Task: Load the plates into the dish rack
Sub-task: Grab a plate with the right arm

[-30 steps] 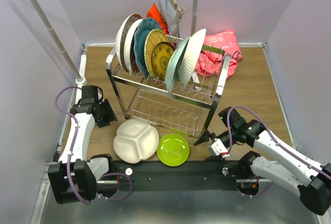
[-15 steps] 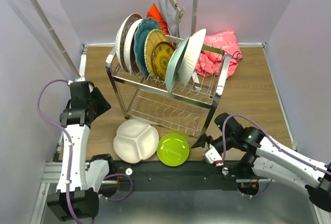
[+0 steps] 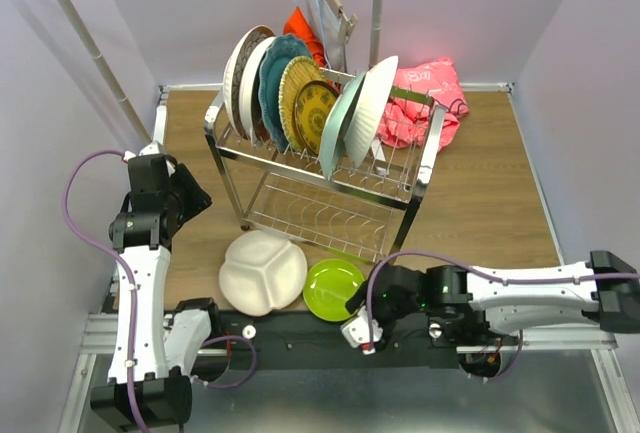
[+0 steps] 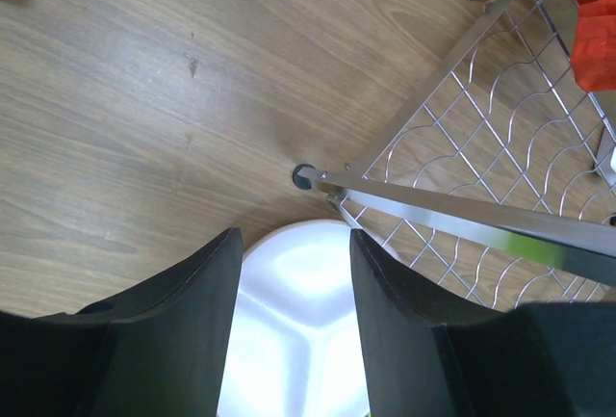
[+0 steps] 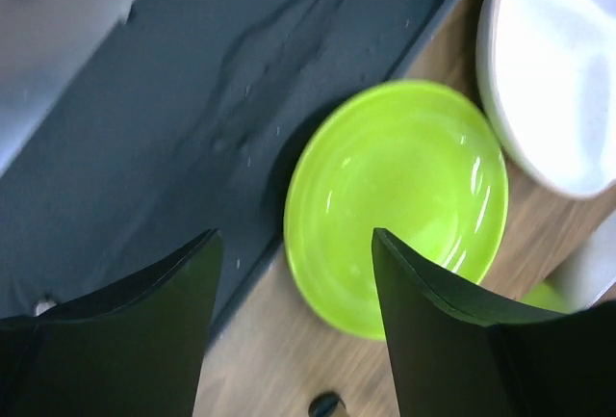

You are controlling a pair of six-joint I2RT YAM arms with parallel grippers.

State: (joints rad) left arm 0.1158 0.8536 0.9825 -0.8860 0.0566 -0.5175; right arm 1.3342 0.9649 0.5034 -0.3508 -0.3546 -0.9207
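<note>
while right fingers (image 5: 125,311) hang open, lime plate (image 5: 395,195) below

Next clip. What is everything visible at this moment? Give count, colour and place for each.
plates in the rack: about seven, white, teal, yellow patterned, pale aqua, on edge in the top tier
white divided plate: one, white, flat on the table in front of the rack
lime green plate: one, lime green, flat beside the divided plate, on its right
dish rack: one, shiny steel, mid-table
pink cloth: one, pink, behind the rack, right
orange-red item: one, behind the racked plates; cloth or plate unclear
clothes rail: one, white, back left
table: one, brown wood
left gripper: black, open, above the divided plate's rim
right gripper: black, open, over the lime green plate's edge
</note>
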